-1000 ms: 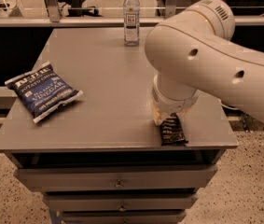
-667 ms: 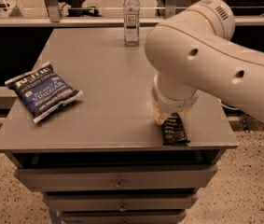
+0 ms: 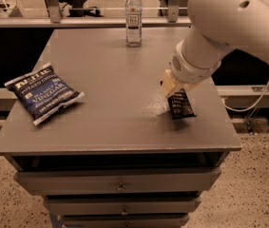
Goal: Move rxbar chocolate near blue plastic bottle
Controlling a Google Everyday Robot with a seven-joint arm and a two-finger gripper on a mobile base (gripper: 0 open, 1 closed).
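The rxbar chocolate [image 3: 181, 106], a small black wrapper with white text, hangs tilted from my gripper [image 3: 171, 90] just above the right side of the grey table [image 3: 117, 75]; its shadow falls on the tabletop to its left. The gripper is shut on the bar's upper end, and the big white arm reaches down from the upper right. The blue plastic bottle [image 3: 133, 17], clear with a white cap and a dark-and-white label, stands upright at the table's far edge, well behind and left of the gripper.
A dark-blue chip bag [image 3: 43, 93] lies on the left side of the table. Drawers [image 3: 120, 184] run below the front edge. A rail and chair legs stand behind the table. A cable hangs at the right.
The gripper has risen and moved back from the front right edge, taking the rxbar chocolate off the tabletop with it. The bottle and chip bag have not moved.
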